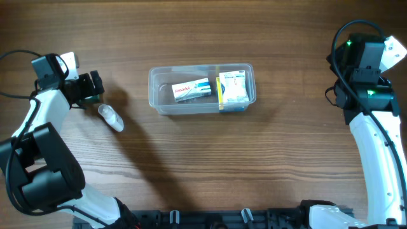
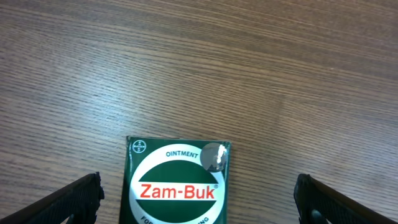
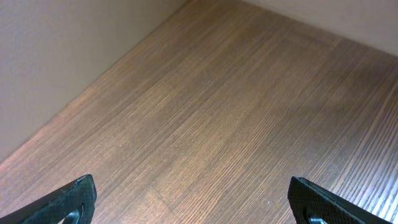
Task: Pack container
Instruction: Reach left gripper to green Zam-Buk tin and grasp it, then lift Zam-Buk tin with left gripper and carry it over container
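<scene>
Left tool (image 2: 199, 200) astride bottom-cropped Zam-Buk box (image 2: 179, 180)

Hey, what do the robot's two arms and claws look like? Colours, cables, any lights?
The left arm and right arm have smooth white shells with black joints and a white block at the wrist. Thin black cables loop beside each. The right one shows small green lights. The claw fingers are matte black.
</scene>
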